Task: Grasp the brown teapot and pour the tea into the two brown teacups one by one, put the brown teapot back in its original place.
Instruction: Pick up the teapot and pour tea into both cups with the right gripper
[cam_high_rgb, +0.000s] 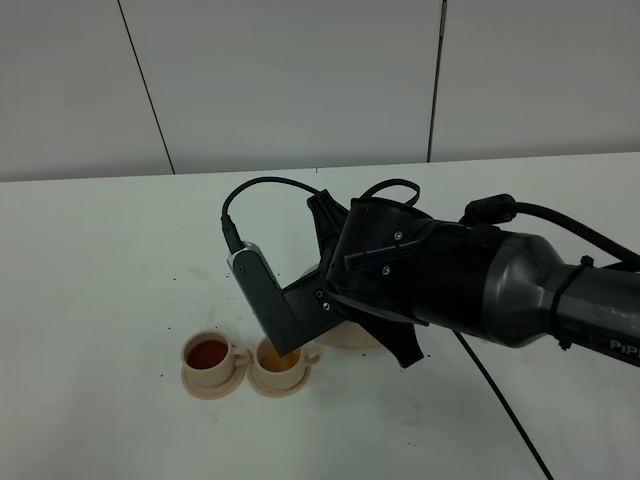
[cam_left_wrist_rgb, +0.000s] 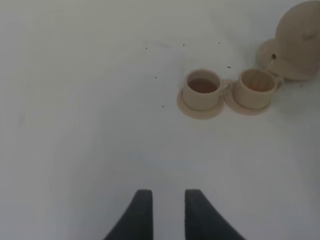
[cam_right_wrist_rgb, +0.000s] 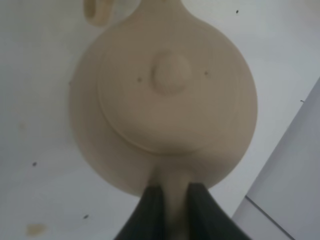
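The right arm (cam_high_rgb: 480, 285) reached in from the right side of the white table (cam_high_rgb: 100, 280) and past its middle, its dark wrist angled down over the crockery. The right gripper (cam_right_wrist_rgb: 175, 192) had its jaws clamped on the loop handle of the brown teapot (cam_right_wrist_rgb: 170, 100), with the knobbed lid (cam_right_wrist_rgb: 171, 72) facing the wrist camera. The pot hung just beside the nearer teacup (cam_left_wrist_rgb: 257, 86), spout (cam_left_wrist_rgb: 267, 52) dipped toward its rim (in the high view the arm hid nearly all of the pot). That cup held pale tea, and the farther teacup (cam_high_rgb: 208, 355) held darker tea. Each sat on its own small saucer, and the two saucers touched. The left gripper (cam_left_wrist_rgb: 163, 215) hovered low over bare table well apart from the cups, jaws slightly apart with nothing between them. On the right arm's casing the letters "PIP" (cam_high_rgb: 625, 347) could be read, cut off at the frame's edge.
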